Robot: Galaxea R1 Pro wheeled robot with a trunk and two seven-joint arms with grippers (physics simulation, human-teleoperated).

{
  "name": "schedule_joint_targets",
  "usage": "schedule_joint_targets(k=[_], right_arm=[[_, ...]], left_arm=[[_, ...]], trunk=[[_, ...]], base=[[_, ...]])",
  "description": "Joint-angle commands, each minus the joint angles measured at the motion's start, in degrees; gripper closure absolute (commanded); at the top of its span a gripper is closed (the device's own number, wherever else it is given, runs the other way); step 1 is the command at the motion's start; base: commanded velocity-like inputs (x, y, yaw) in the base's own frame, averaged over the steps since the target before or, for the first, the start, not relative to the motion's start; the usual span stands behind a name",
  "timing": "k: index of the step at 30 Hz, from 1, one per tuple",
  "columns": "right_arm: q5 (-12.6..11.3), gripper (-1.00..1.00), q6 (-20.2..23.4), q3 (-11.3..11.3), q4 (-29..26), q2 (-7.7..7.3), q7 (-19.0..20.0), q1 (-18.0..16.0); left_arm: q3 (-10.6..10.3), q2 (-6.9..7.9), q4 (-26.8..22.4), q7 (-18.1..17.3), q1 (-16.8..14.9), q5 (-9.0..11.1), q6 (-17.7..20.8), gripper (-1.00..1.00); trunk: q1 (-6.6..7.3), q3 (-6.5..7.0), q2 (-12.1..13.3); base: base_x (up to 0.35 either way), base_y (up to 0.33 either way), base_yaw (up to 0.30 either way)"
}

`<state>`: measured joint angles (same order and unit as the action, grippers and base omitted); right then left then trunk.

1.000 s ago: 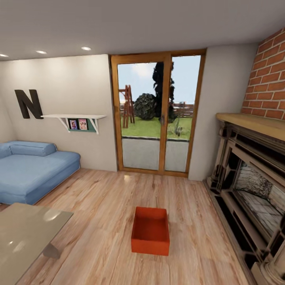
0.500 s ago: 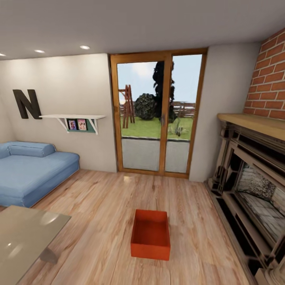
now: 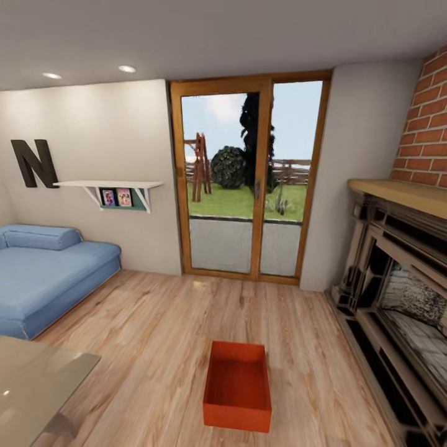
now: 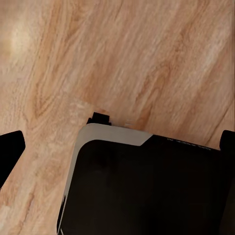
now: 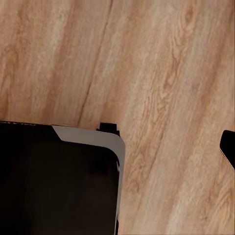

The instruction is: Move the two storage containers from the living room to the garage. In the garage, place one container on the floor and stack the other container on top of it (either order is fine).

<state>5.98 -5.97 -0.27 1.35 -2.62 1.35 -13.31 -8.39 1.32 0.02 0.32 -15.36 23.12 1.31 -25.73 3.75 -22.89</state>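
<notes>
A: How many bins do you see?
B: I count 1 storage container (image 3: 237, 386) on the living room's wood floor (image 3: 155, 335), before 2 glass doors (image 3: 248, 180). Both grippers look open

head: faces glass doors (image 3: 251, 180) across room | wrists: look down, close, shared plank floor (image 4: 147, 58)

Letter "N" (image 3: 34, 162) on wall (image 3: 93, 136)

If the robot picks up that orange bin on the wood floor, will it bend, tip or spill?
The storage container looks rigid, with straight plain walls, so it probably won't flex. It appears empty, so likely light with nothing to spill. Its broad flat base should slide on the wood floor rather than tip.
</notes>
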Motion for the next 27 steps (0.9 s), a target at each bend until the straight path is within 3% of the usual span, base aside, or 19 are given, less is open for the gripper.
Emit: schedule_joint_targets(k=[1,27], right_arm=[[0.54,-1.0,-0.27,-0.06,0.14,-0.02,0.06,-0.05],[0.55,-1.0,-0.28,-0.08,0.14,-0.02,0.06,-0.05]], left_arm=[[-0.48,0.0,-0.01,0.03,-0.02,0.52,0.12,-1.0],[-0.48,0.0,-0.02,0.03,-0.02,0.55,0.09,-1.0]], trunk=[[-0.05,-0.02,-0.03],[-0.05,-0.02,-0.03]], base=[[0.322,0.0,0.0],[0.322,0.0,0.0]])
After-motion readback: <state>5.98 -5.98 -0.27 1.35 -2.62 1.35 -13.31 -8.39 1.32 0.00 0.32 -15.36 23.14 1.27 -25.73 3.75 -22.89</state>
